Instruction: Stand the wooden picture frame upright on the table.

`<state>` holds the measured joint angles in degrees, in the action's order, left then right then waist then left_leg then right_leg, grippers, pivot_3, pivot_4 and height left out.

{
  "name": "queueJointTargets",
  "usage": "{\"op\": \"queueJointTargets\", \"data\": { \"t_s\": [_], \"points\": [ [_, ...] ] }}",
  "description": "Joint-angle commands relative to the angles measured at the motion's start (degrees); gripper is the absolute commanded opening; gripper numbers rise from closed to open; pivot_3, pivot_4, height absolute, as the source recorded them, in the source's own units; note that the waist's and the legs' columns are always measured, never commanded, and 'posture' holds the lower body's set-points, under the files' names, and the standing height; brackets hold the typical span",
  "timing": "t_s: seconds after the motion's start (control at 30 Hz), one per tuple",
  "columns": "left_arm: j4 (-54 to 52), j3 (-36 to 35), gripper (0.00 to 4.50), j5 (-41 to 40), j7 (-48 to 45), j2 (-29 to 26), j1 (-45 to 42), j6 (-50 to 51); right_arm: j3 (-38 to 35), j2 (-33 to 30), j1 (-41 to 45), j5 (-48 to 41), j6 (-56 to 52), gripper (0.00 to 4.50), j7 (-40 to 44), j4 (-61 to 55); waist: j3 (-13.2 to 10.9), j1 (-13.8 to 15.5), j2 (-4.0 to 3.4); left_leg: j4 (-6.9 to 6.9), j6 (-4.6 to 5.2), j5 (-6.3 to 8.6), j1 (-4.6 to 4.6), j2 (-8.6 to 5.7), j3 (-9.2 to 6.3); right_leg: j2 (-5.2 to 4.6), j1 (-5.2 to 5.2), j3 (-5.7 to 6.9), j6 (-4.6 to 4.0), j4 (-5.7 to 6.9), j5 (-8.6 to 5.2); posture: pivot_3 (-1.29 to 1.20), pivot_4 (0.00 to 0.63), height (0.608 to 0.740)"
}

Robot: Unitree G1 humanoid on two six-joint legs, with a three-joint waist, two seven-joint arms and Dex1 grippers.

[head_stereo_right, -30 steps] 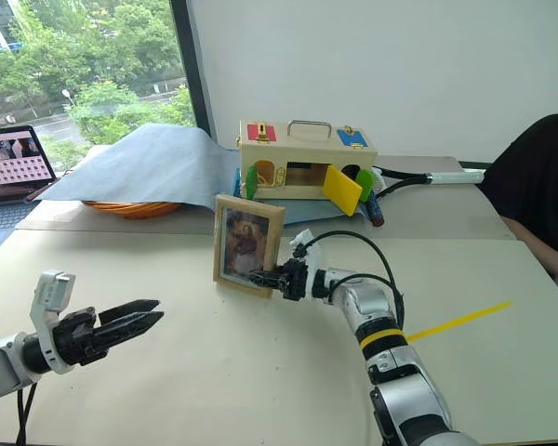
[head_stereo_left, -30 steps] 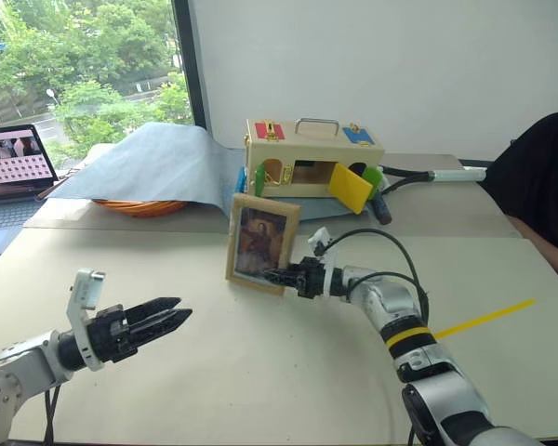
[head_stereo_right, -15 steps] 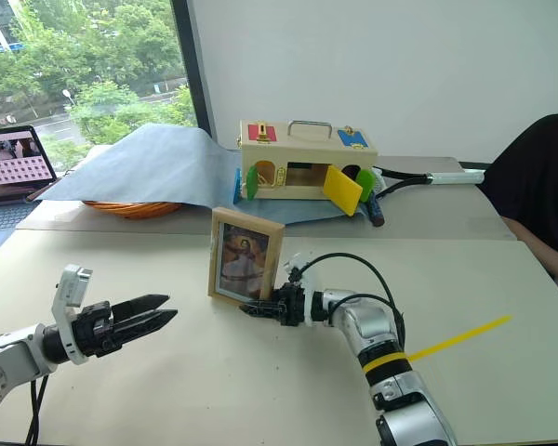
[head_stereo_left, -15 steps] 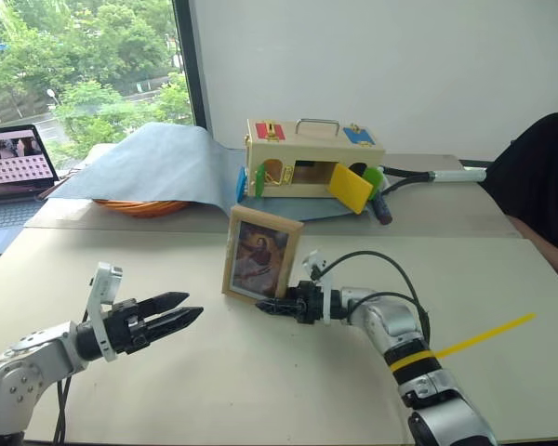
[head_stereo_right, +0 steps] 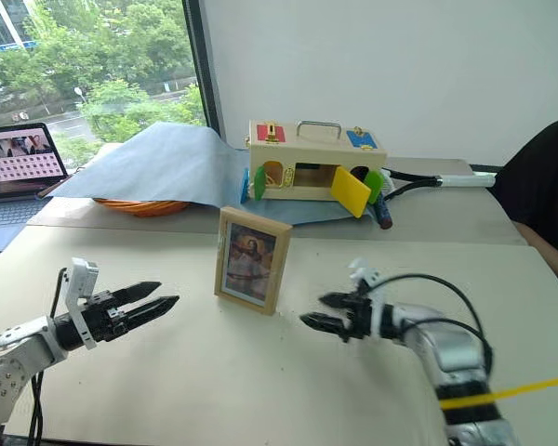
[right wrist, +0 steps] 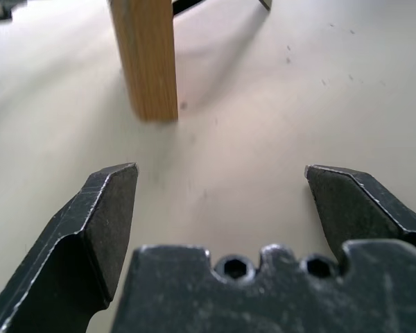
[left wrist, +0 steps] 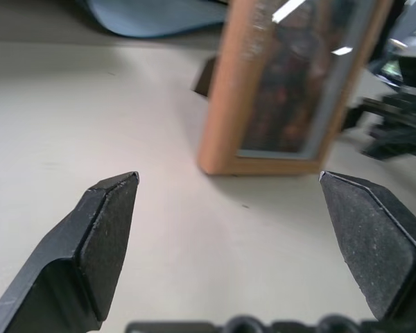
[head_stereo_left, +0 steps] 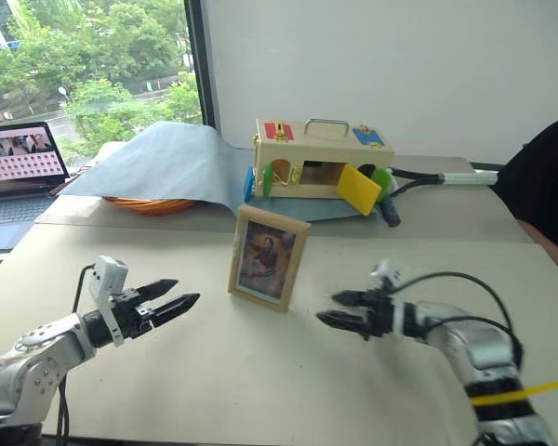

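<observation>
The wooden picture frame [head_stereo_left: 268, 257] stood upright on the beige worktop [head_stereo_left: 260, 372], its portrait facing the robot and leaning back slightly. The left gripper [head_stereo_left: 175, 296] hovered to the frame's left, its fingers spread and empty. The right gripper [head_stereo_left: 337, 308] hung to the frame's right, clear of it, fingers likewise spread with nothing between them. Behind the frame sat a pale wooden box [head_stereo_left: 321, 158] with coloured flaps, beside a pale blue cloth [head_stereo_left: 163, 163] and an open laptop [head_stereo_left: 19, 172].
</observation>
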<state>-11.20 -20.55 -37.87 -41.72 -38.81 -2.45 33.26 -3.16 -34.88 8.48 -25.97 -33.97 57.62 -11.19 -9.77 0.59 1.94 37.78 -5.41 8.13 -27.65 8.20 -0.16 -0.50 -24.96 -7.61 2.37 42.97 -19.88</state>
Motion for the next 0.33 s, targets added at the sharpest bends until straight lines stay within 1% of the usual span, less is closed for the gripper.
{"op": "queueJointTargets", "data": {
  "t_s": [0.03, 0.1, 0.2, 0.33],
  "points": [
    [2.48, 2.59, 4.50, 10.93, 2.63, -1.58, -0.50, -9.69, -7.03, -2.29, -5.05, -1.39, 3.57, 4.48, -2.16, -10.22, 0.00, -0.42, 0.00, 0.01, 0.00, 0.00, 0.04, 0.00, 0.00, 0.00, 0.01, -0.02, 0.05, 0.00, -0.03, 0.00, 0.150, 0.667],
    [4.44, 4.60, 4.50, 14.39, 2.18, -2.58, -1.42, -12.01, -9.44, -1.69, -6.01, -2.31, 2.43, 4.48, -5.73, -12.59, 0.00, -0.95, 0.00, 0.05, -0.05, -0.04, 0.12, 0.00, 0.00, 0.00, 0.04, -0.07, 0.27, 0.01, -0.07, 0.00, 0.150, 0.667],
    [5.11, 5.11, 4.50, 13.61, 2.18, -1.23, -3.96, -11.66, -10.77, -0.58, -6.95, -2.01, 1.85, 4.48, -9.62, -14.35, 0.00, -1.23, 0.03, 0.10, -0.04, -0.09, 0.39, -0.03, 0.00, 0.00, 0.35, -0.09, 0.37, -0.02, 0.01, 0.00, 0.150, 0.667],
    [6.48, 7.29, 4.50, 13.14, 1.70, -0.26, -8.13, -9.62, -10.50, 0.28, -8.54, -1.85, 2.16, 4.48, -12.19, -14.96, 0.01, -1.17, 0.04, 0.11, -0.02, -0.10, 0.38, -0.04, -0.01, 0.00, 0.43, -0.09, 0.38, -0.06, 0.01, 0.00, 0.150, 0.667]
  ]
}}
